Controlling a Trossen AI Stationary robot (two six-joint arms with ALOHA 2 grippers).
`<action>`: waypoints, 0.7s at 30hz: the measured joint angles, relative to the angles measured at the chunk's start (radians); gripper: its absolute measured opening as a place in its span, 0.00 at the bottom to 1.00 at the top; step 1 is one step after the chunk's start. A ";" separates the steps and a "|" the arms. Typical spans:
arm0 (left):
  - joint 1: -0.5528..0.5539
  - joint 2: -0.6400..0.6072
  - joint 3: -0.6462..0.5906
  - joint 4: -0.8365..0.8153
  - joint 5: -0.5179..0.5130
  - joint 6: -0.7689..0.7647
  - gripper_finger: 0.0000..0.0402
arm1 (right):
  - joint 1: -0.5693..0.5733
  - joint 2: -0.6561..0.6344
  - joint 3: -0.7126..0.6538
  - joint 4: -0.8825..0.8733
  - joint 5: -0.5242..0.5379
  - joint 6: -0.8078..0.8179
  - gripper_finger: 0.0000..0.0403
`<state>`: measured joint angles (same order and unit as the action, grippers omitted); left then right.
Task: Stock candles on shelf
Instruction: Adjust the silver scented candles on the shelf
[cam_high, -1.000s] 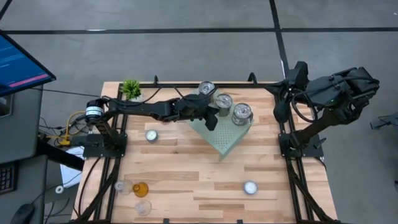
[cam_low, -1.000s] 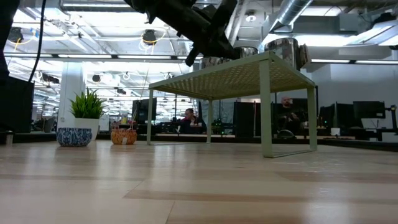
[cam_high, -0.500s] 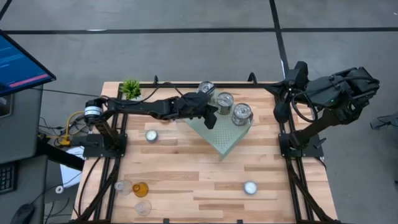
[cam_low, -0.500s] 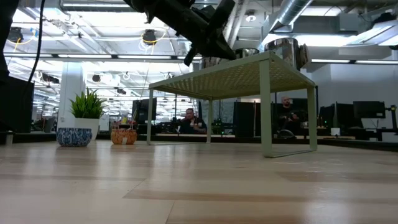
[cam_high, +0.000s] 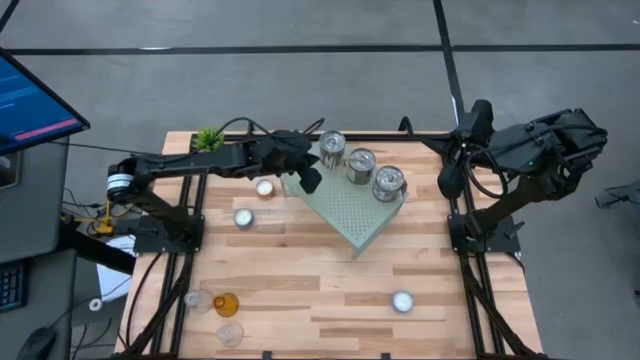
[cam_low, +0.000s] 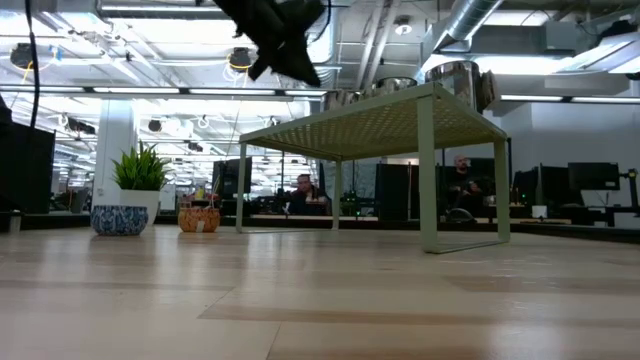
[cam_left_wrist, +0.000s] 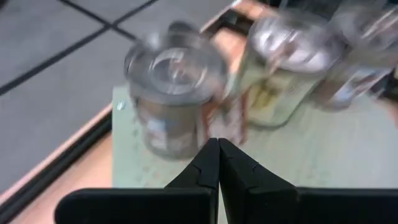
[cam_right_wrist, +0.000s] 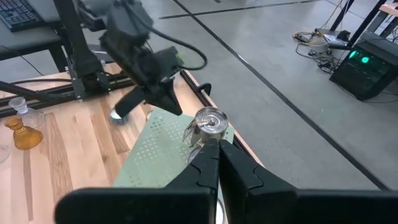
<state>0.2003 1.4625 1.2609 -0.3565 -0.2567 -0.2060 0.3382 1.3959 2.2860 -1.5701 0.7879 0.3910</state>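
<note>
Three shiny silver tin candles (cam_high: 332, 148) (cam_high: 360, 165) (cam_high: 388, 183) stand in a row along the far edge of the pale green perforated shelf (cam_high: 352, 215). In the low view they show atop the shelf (cam_low: 400, 118). My left gripper (cam_high: 310, 181) is shut and empty, raised just off the shelf's left corner; in its wrist view its tips (cam_left_wrist: 219, 144) point at the nearest tin (cam_left_wrist: 174, 87). Tealights (cam_high: 265, 187) (cam_high: 243, 217) (cam_high: 402, 301) rest on the wood. My right gripper (cam_right_wrist: 217, 148) is shut and empty, held high at the table's right edge.
A small green potted plant (cam_high: 210, 140) stands at the far left corner. Two clear glass holders (cam_high: 197, 300) (cam_high: 230, 333) and an amber one (cam_high: 226, 304) stand at the near left. Bare wood lies between the shelf and the near edge.
My left gripper has drawn back from above the shelf toward the table's left edge and risen a little, staying shut and empty. A tealight that the arm covered now shows. The tins stand as before.
</note>
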 joint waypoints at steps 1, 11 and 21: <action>0.012 0.000 -0.016 -0.001 0.013 0.001 0.00 | 0.000 0.000 0.000 0.000 -0.001 0.001 0.00; 0.055 0.001 -0.158 0.220 0.086 0.001 0.00 | 0.000 -0.001 0.000 0.000 -0.001 0.002 0.00; 0.119 0.029 -0.165 0.300 0.132 -0.016 0.00 | 0.000 -0.001 0.000 0.001 -0.001 -0.001 0.00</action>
<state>0.3189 1.4910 1.0954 -0.0567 -0.1250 -0.2221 0.3382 1.3952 2.2860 -1.5696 0.7868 0.3904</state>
